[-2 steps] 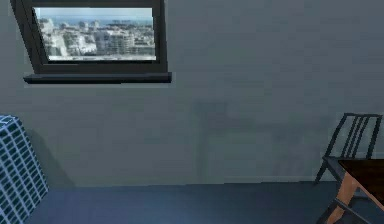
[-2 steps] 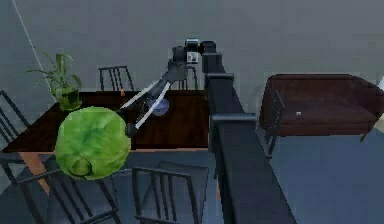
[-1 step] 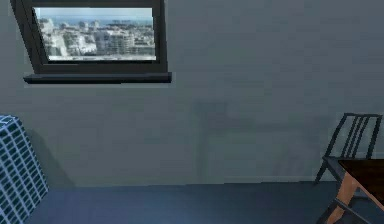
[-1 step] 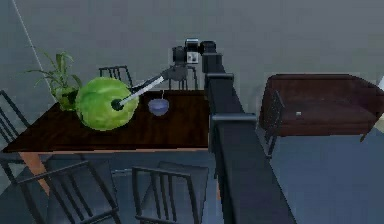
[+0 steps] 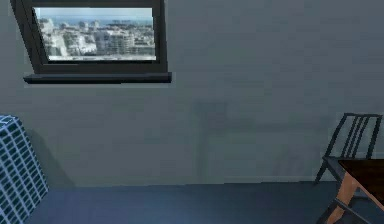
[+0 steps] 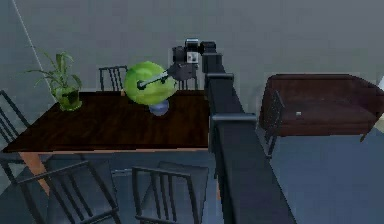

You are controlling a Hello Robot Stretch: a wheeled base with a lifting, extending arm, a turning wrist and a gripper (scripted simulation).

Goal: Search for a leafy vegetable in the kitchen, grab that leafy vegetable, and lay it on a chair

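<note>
A round, bright green leafy vegetable (image 6: 140, 75) hangs at the far end of my gripper (image 6: 158, 84), above the dark wooden table (image 6: 100, 125), so the gripper holds it. The thin fingers cross its front. A small blue-grey thing (image 6: 159, 108) sits on the table just under it. The dark arm (image 6: 235, 150) rises from the bottom edge. Dark slatted chairs stand around the table: one at the far side (image 6: 112, 77), two at the near side (image 6: 165, 195) (image 6: 70, 190), one at the left end (image 6: 10, 115).
A potted plant (image 6: 62, 85) stands on the table's far left corner. A dark brown sofa (image 6: 320, 105) sits right of the arm. In the forward view there is a wall with a window (image 5: 95, 35), a blue checked thing (image 5: 18, 170) at lower left, and a chair (image 5: 352, 140) by a table corner (image 5: 365, 180).
</note>
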